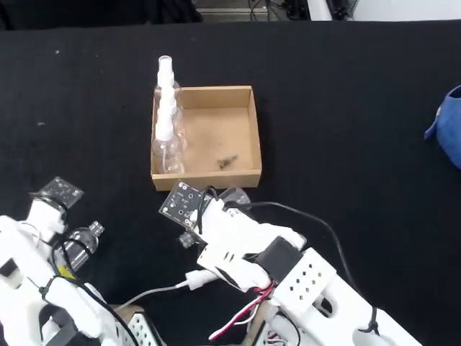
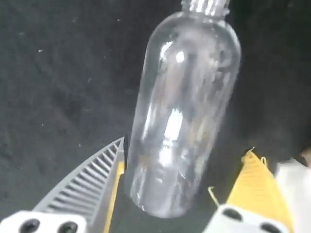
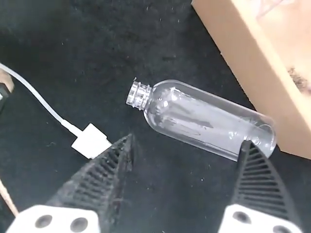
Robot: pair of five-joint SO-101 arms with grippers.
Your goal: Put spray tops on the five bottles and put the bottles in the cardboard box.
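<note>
A cardboard box (image 1: 205,177) sits mid-table; along its left wall stand three clear bottles with white spray tops (image 1: 167,133). A capless clear bottle (image 3: 204,119) lies on the black cloth just in front of the box (image 3: 262,63), also seen in the high view as the bottle (image 1: 238,194). My right gripper (image 3: 187,148) hovers over it, open, both fingers on its near side, the right fingertip over its base end. Another capless bottle (image 2: 182,111) lies at the front left, seen from above as the bottle (image 1: 81,241). My left gripper (image 2: 185,148) is open, its fingers straddling this bottle's base.
A white cable with a plug (image 3: 90,141) runs across the cloth beside the right gripper, also seen in the high view as the cable (image 1: 158,292). A blue object (image 1: 450,133) pokes in at the right edge. Dark cloth lies open right of the box.
</note>
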